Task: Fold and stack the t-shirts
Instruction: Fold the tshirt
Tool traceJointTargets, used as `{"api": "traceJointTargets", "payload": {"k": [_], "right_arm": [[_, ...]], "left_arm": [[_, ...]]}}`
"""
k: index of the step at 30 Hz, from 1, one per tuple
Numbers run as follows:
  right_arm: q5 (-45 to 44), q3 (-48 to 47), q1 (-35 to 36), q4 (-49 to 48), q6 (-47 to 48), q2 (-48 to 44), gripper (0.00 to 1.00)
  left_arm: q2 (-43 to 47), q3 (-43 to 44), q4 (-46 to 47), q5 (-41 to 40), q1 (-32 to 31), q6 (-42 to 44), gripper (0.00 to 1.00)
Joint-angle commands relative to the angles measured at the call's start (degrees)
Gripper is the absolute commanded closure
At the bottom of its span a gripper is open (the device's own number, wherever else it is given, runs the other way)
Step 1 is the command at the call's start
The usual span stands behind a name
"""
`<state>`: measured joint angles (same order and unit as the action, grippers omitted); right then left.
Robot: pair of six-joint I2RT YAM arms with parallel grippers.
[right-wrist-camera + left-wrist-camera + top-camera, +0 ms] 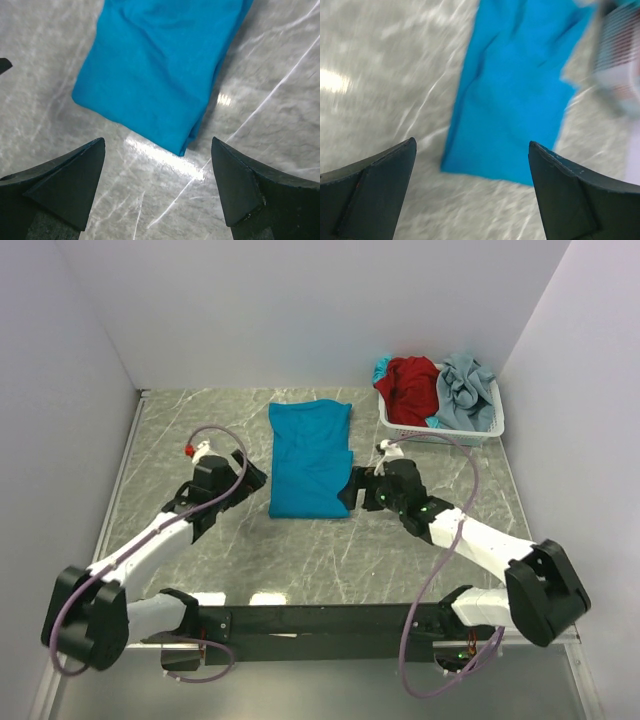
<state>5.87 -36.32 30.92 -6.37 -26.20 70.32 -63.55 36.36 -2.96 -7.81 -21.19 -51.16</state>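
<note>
Teal t-shirt (310, 458) folded — basket (616, 56) blurred, cut off, left wrist view.

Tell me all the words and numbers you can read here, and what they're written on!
None: no view shows any word, number, brand or sign to read.
The teal-blue t-shirt is plain.
The red t-shirt and the pale grey-blue t-shirt in the white basket show no print on the parts in view.
The marble table carries no label either.
</note>
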Motion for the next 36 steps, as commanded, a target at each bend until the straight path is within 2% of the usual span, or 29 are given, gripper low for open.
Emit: {"api": "traceJointTargets", "payload": {"k": [1, 6, 10, 14, 23, 25, 27, 28, 29, 33, 34, 36], "right_arm": [[-0.07, -2.44, 1.69, -1.45, -1.31, 3.4, 0.07], [-0.94, -3.76, 2.66, -1.37, -3.59, 8.85, 0.07], [-2.53, -5.78, 2.57, 1.45, -5.53, 12.55, 0.08], [-3.05, -6.4, 2.57, 2.68, -7.02, 14.84, 0.09], [-2.45, -6.14, 2.57, 3.3, -8.7, 17.3, 0.12], [-2.0, -6.31, 2.66, 2.94, -8.87, 18.18, 0.14], [-1.65, -6.75, 2.57, 3.12, -8.96, 19.23, 0.16], [-1.48, -7.01, 2.66, 3.21, -9.05, 19.5, 0.21], [-1.21, -7.19, 2.57, 3.21, -9.05, 19.76, 0.22], [-0.42, -7.72, 2.57, 2.59, -9.22, 21.34, 0.29], [-0.07, -8.07, 2.66, 2.77, -9.22, 21.61, 0.38], [0.46, -8.24, 2.57, 2.59, -9.31, 22.22, 0.46]], "left_arm": [[-3.06, 1.96, -2.05, 5.07, -0.25, -0.97, 0.01], [-7.28, 1.52, -0.38, 5.61, -1.66, -0.96, 0.03], [-14.3, 3.63, -2.21, 6.49, -3.85, -0.44, 0.05], [-19.32, 6.09, -4.33, 8.24, -4.74, 0.97, 0.12], [-19.6, 5.13, -5.56, 7.99, -6.93, -0.79, 0.21], [-19.86, 4.69, -5.21, 6.23, -7.11, -0.87, 0.3], [-20.3, 4.51, -4.95, 6.06, -7.11, -1.14, 0.43], [-20.65, 4.6, -5.04, 5.8, -7.11, -0.96, 0.77], [-20.82, 5.03, -5.47, 5.36, -7.11, -1.22, 0.85], [-21.09, 5.13, -5.39, 4.39, -7.11, -0.61, 0.94], [-21.09, 5.13, -5.13, 4.39, -7.11, -0.7, 0.99], [-21.0, 4.95, -4.6, 4.82, -7.11, -0.61, 0.99]]}}
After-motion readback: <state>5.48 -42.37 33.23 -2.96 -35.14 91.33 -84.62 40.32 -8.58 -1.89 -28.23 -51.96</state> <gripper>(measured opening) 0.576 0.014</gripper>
